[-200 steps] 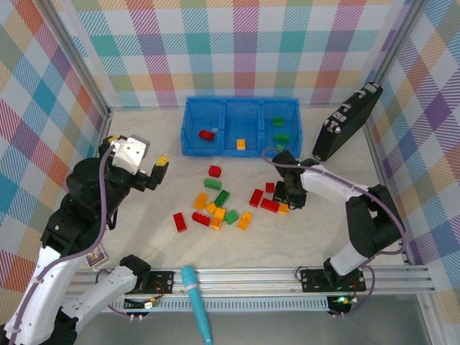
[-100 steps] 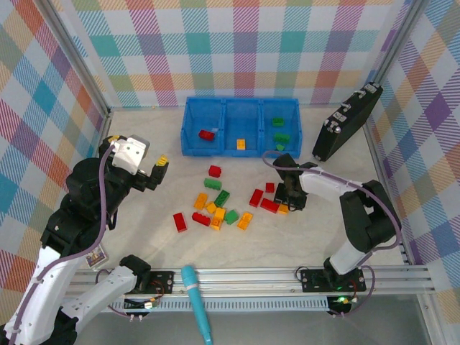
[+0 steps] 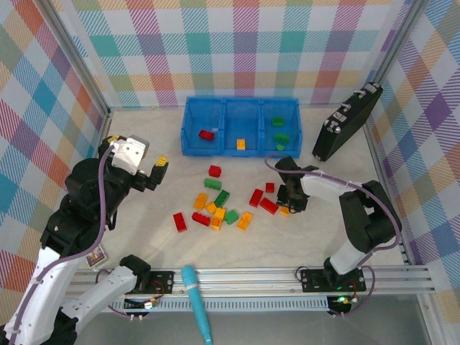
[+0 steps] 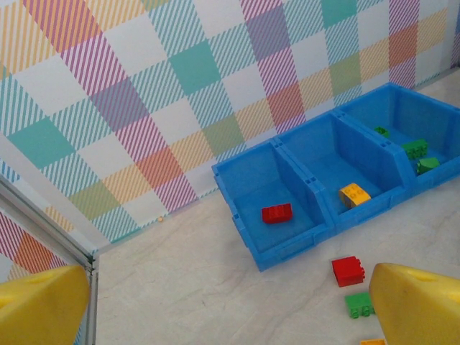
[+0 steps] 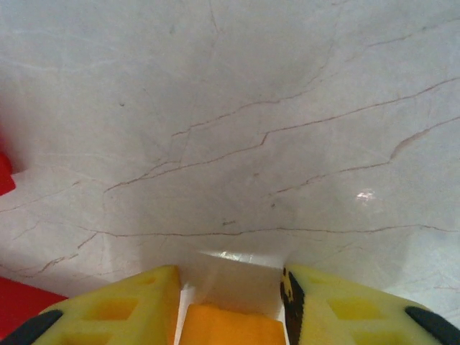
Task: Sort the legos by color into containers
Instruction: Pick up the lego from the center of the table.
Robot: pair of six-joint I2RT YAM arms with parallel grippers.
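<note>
High above the pale tabletop [image 3: 302, 237], off to the left of the blue bin [image 3: 194, 147], my left gripper [image 4: 230, 305] hangs spread wide, empty. My right gripper [image 5: 230, 277] pinches an orange lego [image 5: 230, 332] right at the fingertips (thin bite, I'd say). Risks: the lego twists out on the lift, or a finger drags the red lego [image 3: 269, 205] just beside it. It belongs in the middle compartment, with the other orange one.

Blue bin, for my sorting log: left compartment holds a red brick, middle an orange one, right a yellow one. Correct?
No. The left wrist view shows green bricks, not a yellow one, in the right compartment of the blue bin. The red brick and orange brick are as you say.
</note>
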